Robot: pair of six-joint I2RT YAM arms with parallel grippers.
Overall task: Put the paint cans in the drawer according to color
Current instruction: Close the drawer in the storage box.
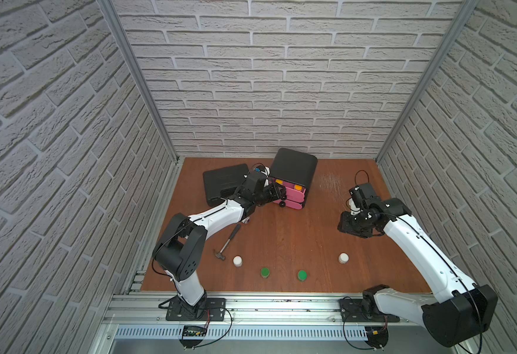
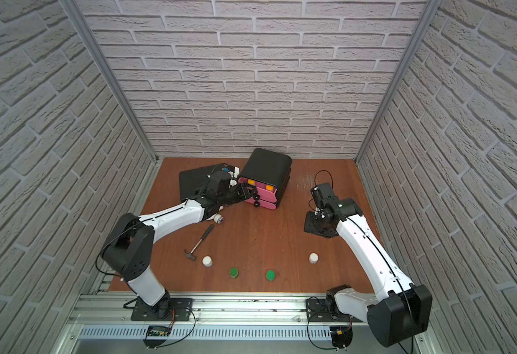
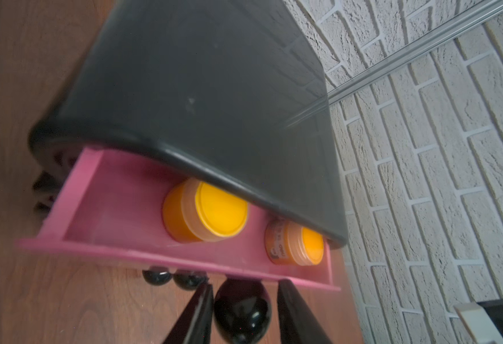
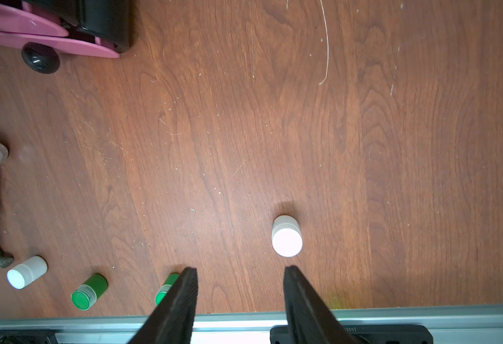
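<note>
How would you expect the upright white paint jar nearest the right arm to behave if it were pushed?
The white jar stands upright on a small base, so a high push would probably tip it. Being round, it would likely roll afterwards. It looks tiny, so probably light.

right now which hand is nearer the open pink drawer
Left. The left hand is at the front of the drawer, jaws either side of its black knob; the right hand hangs well off over the table.

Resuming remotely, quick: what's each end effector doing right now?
Left end effector: closing on the top drawer's knob.
Right end effector: open, empty.
</note>
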